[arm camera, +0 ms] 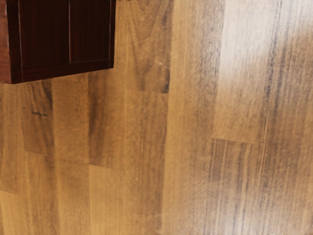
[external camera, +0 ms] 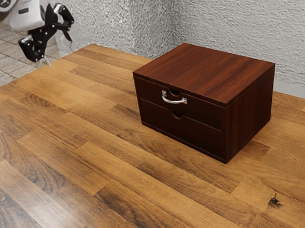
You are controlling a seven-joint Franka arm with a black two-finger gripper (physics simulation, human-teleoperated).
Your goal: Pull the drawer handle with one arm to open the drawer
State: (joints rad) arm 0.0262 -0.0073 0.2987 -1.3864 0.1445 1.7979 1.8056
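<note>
A dark reddish wooden cabinet (external camera: pixel 208 71) stands on the wooden table at the exterior view's right of centre. Its front holds two drawers. The upper drawer (external camera: pixel 195 104) carries a curved silver handle (external camera: pixel 173 99) and sits flush with the cabinet front. The lower drawer (external camera: pixel 183 128) has only a small notch. My black gripper (external camera: pixel 51 40) hangs open in the air at the exterior view's upper left, far from the handle, with nothing between its fingers. In the wrist view a corner of the cabinet (arm camera: pixel 63 34) lies well ahead of the hand.
Plank-patterned wooden table surface (external camera: pixel 86 156) stretches between the gripper and the cabinet. A grey rough wall (external camera: pixel 228 19) rises behind the cabinet. A small dark mark (external camera: pixel 275 201) lies on the wood at the exterior view's lower right.
</note>
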